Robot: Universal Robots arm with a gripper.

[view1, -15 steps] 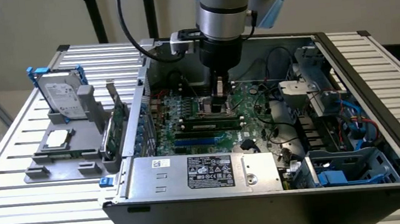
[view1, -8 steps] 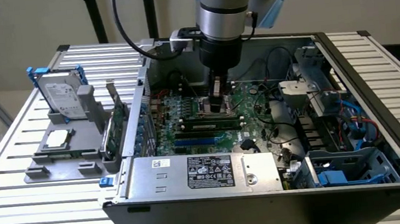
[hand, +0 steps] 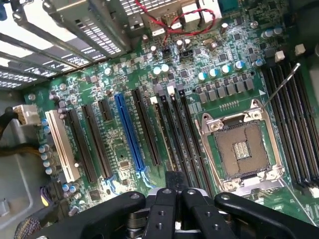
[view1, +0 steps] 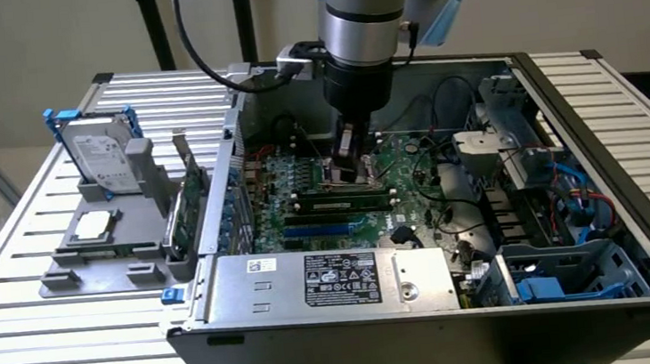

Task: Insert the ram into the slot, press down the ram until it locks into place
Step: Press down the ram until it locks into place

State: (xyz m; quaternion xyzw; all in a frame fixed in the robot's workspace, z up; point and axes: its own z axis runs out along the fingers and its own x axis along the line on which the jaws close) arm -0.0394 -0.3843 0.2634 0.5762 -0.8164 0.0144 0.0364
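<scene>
The gripper (hand: 172, 199) is clenched with its fingers together, poised just above the bank of black memory slots (hand: 172, 129) beside the empty CPU socket (hand: 241, 149). In the exterior view the ram (view1: 334, 206) lies seated along a slot on the motherboard (view1: 401, 161), just below the gripper. Risk, as I judge it: pressing off-centre could seat only 1 end, leaving a clip unlatched, or the fingertip could slip onto neighbouring sockets and stress the board
</scene>
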